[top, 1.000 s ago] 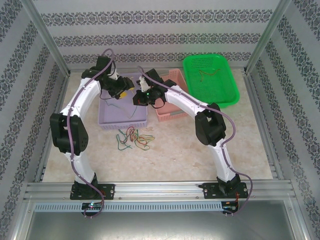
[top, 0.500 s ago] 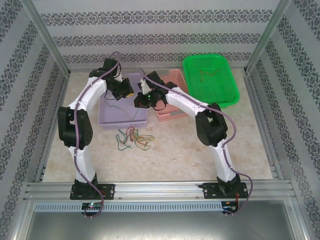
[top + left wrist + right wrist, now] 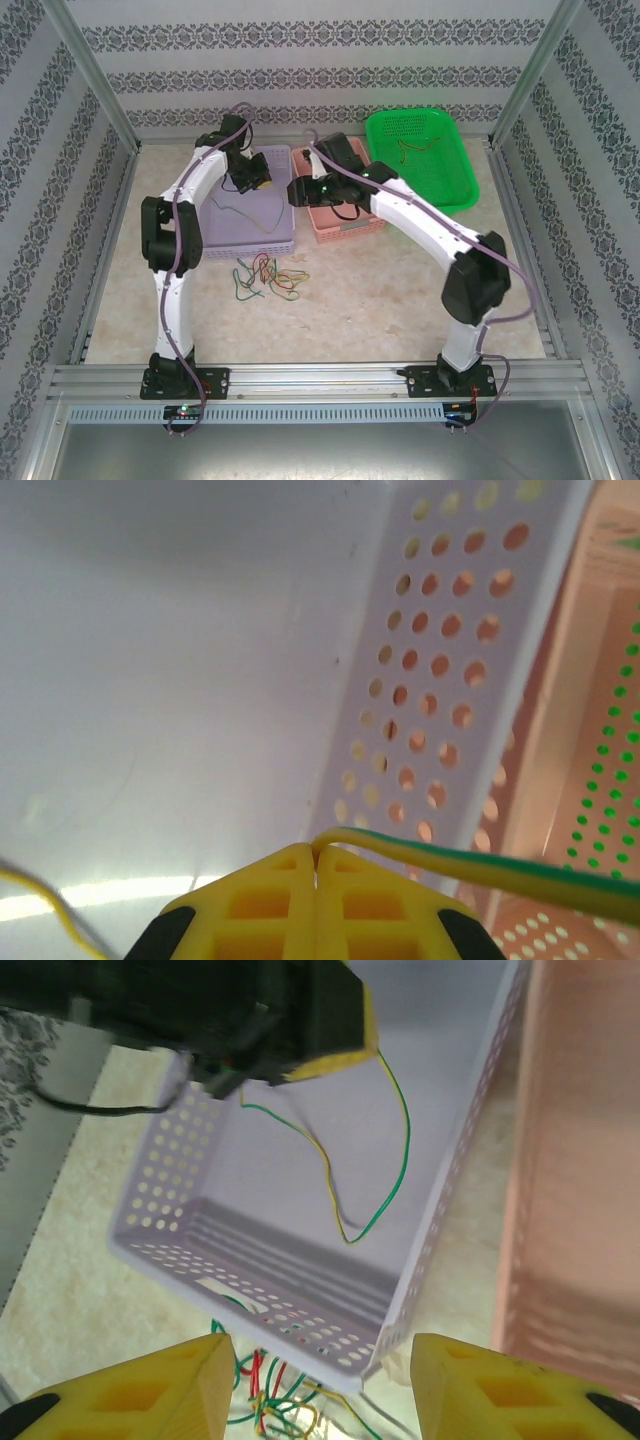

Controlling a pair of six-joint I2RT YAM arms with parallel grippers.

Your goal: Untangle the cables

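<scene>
L end effector [image 3: 315, 854] pinches green-yellow cable [image 3: 470, 864]; hangs into lilac basket [image 3: 450, 630].

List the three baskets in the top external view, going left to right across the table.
lilac basket → pink basket → green basket

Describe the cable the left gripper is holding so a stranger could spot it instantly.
Find the lilac basket, leftmost of three on the table. The left gripper above it is shut on one thin cable drooping in a loop into the basket. It is green-and-yellow and hangs alone, unlike the multicoloured tangle on the table in front.
</scene>
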